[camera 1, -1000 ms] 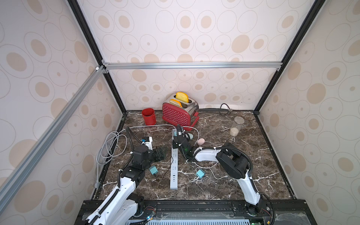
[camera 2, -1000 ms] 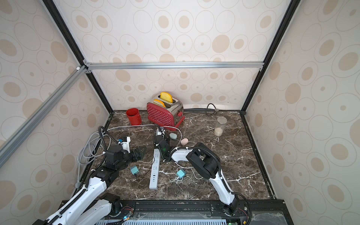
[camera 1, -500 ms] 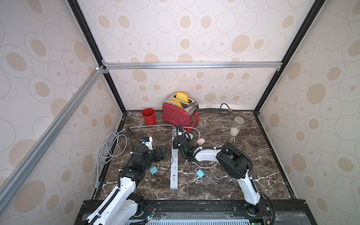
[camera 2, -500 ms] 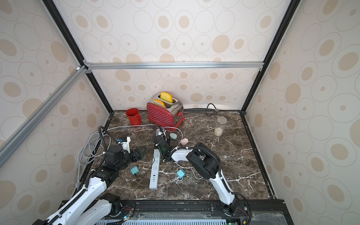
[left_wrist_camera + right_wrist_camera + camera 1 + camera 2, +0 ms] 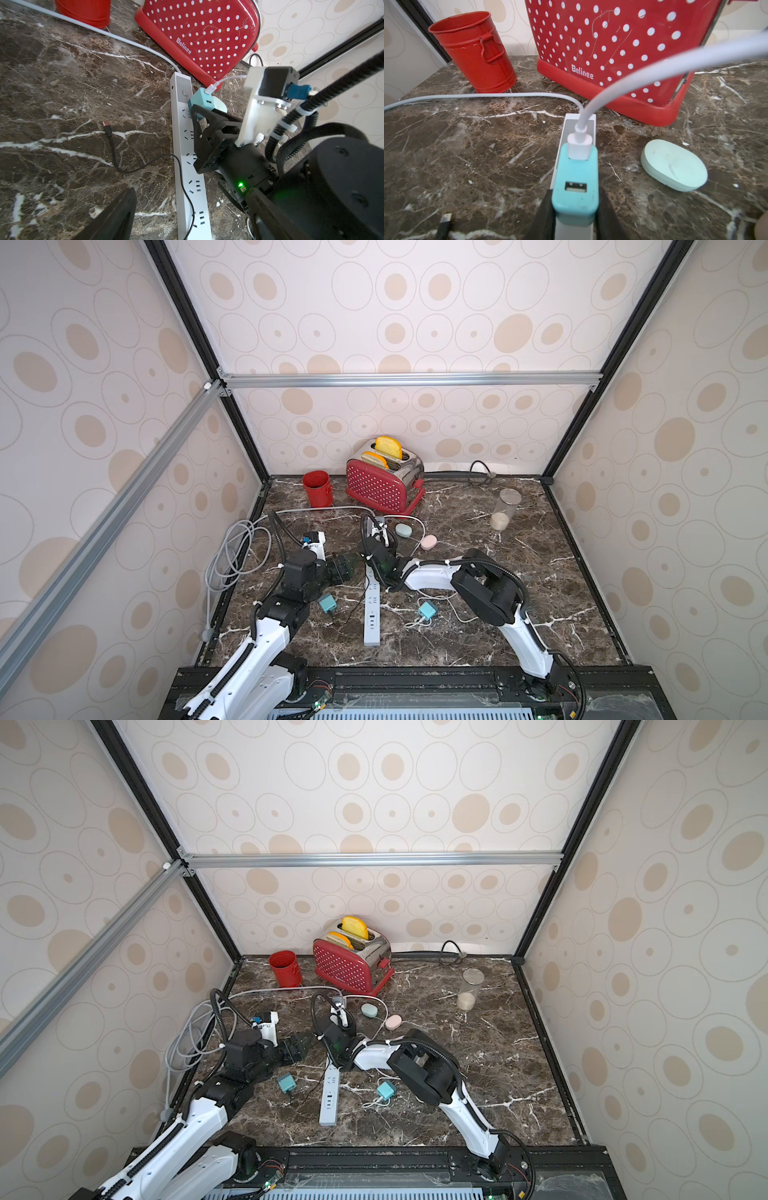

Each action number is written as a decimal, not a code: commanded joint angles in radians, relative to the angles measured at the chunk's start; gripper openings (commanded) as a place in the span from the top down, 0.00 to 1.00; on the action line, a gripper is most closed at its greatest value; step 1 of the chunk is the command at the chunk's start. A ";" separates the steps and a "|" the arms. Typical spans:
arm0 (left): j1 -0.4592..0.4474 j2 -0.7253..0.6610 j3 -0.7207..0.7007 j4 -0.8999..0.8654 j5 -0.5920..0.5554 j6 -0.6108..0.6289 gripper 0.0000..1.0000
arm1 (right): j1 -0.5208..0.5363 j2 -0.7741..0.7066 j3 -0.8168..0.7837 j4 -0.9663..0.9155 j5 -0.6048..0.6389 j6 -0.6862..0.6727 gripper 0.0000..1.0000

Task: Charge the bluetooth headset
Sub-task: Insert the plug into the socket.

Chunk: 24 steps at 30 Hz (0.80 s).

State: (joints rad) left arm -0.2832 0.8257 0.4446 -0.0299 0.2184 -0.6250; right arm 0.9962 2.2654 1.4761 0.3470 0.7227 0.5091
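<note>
Though cluttered, marble tabletop (image 5: 519,572) within dotted walls (image 5: 415,323); right claw (image 5: 575,196) tight on teal charger (image 5: 576,172), left claw (image 5: 348,566) agape.

far right: bare marble table (image 5: 561,572) in both top views; only the glass jar (image 5: 505,510) stands there, upper right.
centre: power strip (image 5: 371,614) runs near to far; right arm (image 5: 432,576) lies across it, left arm (image 5: 299,572) is close on its left.
strip far end: teal charger (image 5: 575,187) over it, white cable (image 5: 633,76) arching up; toaster (image 5: 384,485) just behind; mint case (image 5: 403,530) and pink case (image 5: 429,542) just right.
left of strip: loose black cable (image 5: 108,129), teal adapter (image 5: 327,603); grey cable coil (image 5: 214,572) along the left wall.
right of strip, lower centre: second teal adapter (image 5: 427,609).
upper left: red cup (image 5: 318,489) near toaster, narrow gap.
</note>
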 commanded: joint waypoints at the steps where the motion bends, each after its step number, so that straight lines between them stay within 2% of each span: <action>1: -0.007 -0.007 0.005 0.027 -0.004 -0.009 0.14 | 0.016 0.070 0.004 -0.099 -0.006 0.047 0.87; 10: -0.006 -0.003 0.009 0.022 -0.013 -0.006 0.14 | 0.036 0.105 -0.015 -0.172 0.023 0.059 0.89; 19: -0.007 -0.018 0.034 -0.008 -0.032 -0.022 0.14 | 0.068 0.140 -0.010 -0.189 0.041 -0.015 0.89; 24: -0.006 -0.029 0.047 -0.010 -0.039 -0.038 0.13 | 0.070 0.140 0.011 -0.268 0.030 -0.058 0.89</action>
State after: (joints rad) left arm -0.2836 0.8146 0.4450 -0.0456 0.1833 -0.6399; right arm 1.0325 2.3199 1.5143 0.3172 0.8276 0.4839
